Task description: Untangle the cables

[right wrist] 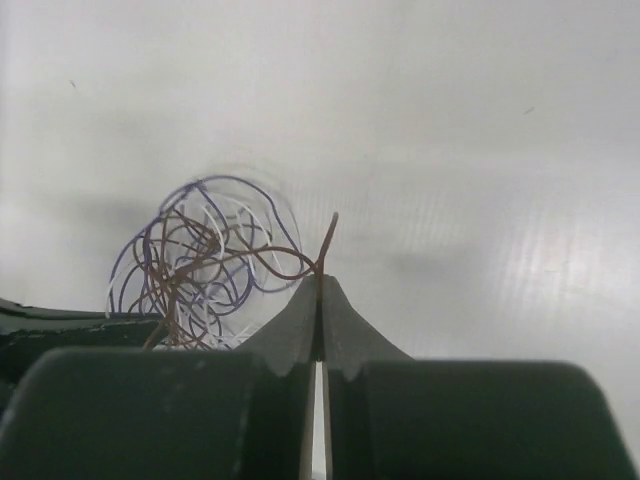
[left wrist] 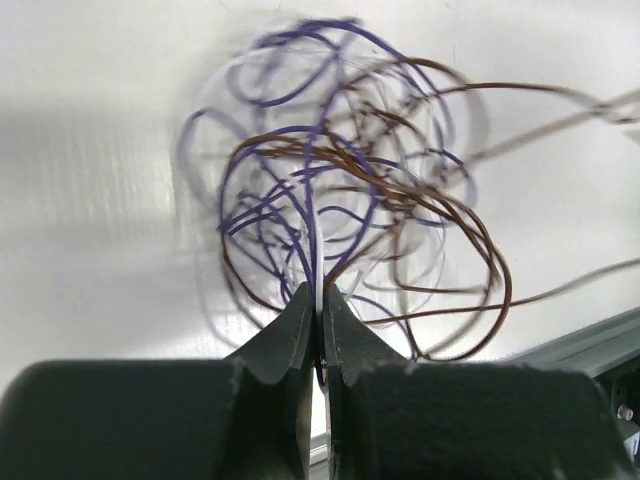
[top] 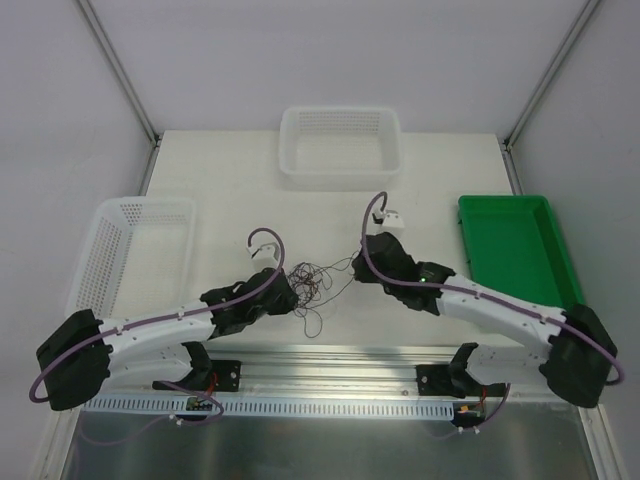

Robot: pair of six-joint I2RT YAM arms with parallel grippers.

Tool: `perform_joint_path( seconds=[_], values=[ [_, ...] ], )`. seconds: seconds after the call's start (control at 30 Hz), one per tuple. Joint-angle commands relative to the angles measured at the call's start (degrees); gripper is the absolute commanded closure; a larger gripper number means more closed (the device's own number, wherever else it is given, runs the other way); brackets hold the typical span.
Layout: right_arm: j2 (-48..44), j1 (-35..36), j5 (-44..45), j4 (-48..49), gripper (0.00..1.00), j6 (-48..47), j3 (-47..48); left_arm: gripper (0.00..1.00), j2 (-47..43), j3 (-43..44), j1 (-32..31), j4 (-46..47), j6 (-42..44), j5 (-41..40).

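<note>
Fingertips of left gripper (left wrist: 318,295): pressed fully together, pinching a pale strand and a purple one that rise toward 12 o'clock into the cables (left wrist: 340,190). Same on right gripper (right wrist: 320,285): closed tight, clamping a brown wire near its end, stub poking out toward 12 o'clock, rest curling off toward 9 o'clock into blurred purple, brown and white loops. From above, bunched as a small tangle on the table (top: 230,160) between both grippers, left one at 8 o'clock of it, right one at 2 o'clock. Farther out: white basket (top: 340,176) at 12 o'clock, second white basket (top: 130,205) at 9 o'clock, green tray (top: 505,201) at 3 o'clock.
</note>
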Motion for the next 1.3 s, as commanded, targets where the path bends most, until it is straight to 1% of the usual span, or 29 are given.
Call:
perform_joint_path(
  seconds=[0.0,0.1,0.13,0.23,0.37,0.5,0.6,0.63,0.67,0.73,0.77,0.83,0.93,0.97,1.0,1.03,1.07,1.1,1.13,1.17,1.23,1.27],
  values=[
    [-12.3,0.1,12.5,-12.5,0.99,-5.1,3.7,1.00,-4.1,0.1,0.9,-5.1,2.9,-5.9],
    [-17.6,0.1,14.9,-17.3,0.99,-7.0,4.7,1.00,-7.6,1.4,1.5,-7.6,7.2,-7.2],
    [-20.7,0.1,15.3,-18.1,0.99,-7.2,5.1,0.99,-9.0,1.8,1.6,-8.1,8.2,-7.9],
    [-24.9,0.1,14.1,-19.7,0.99,-8.7,5.6,0.95,-10.9,3.5,1.8,-11.6,10.8,-8.9],
    [-25.8,0.1,13.8,-22.8,0.99,-10.1,7.1,0.92,-13.2,4.7,3.0,-16.5,11.5,-11.0],
    [-25.6,0.0,19.5,-27.1,0.99,-9.1,7.2,0.93,-18.5,6.2,4.8,-20.4,13.2,-12.4],
    [-26.0,-0.7,21.7,-29.9,0.99,-8.9,7.7,0.93,-21.3,9.5,8.4,-25.2,15.3,-13.6],
    [-26.0,-1.3,21.9,-30.9,0.99,-8.6,7.9,0.92,-21.7,10.5,10.6,-26.6,16.3,-13.4],
    [-25.9,-1.6,22.0,-32.2,0.99,-8.5,8.4,0.92,-21.9,12.3,12.0,-27.1,18.9,-13.2],
    [-26.3,-2.2,22.2,-33.2,1.00,-8.3,8.7,0.91,-21.4,14.3,14.3,-28.8,20.6,-13.9],
    [-26.5,-2.3,22.1,-33.4,0.99,-8.2,8.7,0.91,-20.9,16.2,15.9,-29.5,21.3,-14.2],
    [-27.3,-2.3,21.6,-33.4,0.99,-8.3,8.4,0.91,-19.3,17.4,16.5,-30.6,21.0,-14.6],
    [-26.4,-2.3,19.5,-33.2,0.99,-8.5,8.1,0.91,-16.5,18.0,16.6,-30.4,19.5,-11.0],
    [-25.7,-2.3,18.8,-33.4,0.99,-8.6,8.1,0.92,-15.3,17.9,16.6,-29.7,19.5,-7.0],
    [-24.7,-2.3,17.4,-33.6,0.96,-8.5,8.2,0.93,-13.3,17.7,16.5,-29.1,19.9,-4.2],
    [-22.8,-2.3,16.4,-33.7,0.90,-8.5,8.4,0.94,-12.3,17.4,16.4,-28.2,20.1,-1.8],
    [-21.6,-2.3,15.3,-33.4,0.69,-8.8,8.4,0.95,-11.5,16.2,16.2,-27.3,20.6,3.0],
    [-20.7,-2.3,12.7,-32.8,0.62,-9.4,8.5,0.96,-10.7,15.4,15.5,-24.9,20.7,4.6],
    [-19.8,-2.2,11.1,-32.0,0.58,-10.0,8.2,0.97,-10.7,14.6,15.1,-23.8,20.7,5.6],
    [-18.4,-2.2,9.9,-30.5,0.52,-10.3,8.3,0.97,-10.6,13.1,14.7,-23.0,20.2,6.4],
    [-17.3,-1.9,6.2,-28.9,0.43,-12.1,8.3,0.97,-10.7,11.7,14.5,-21.8,19.4,7.8],
    [-16.3,-1.6,3.5,-27.2,0.36,-12.7,8.5,0.97,-10.7,10.8,14.4,-21.6,19.5,8.5]
  ],
)
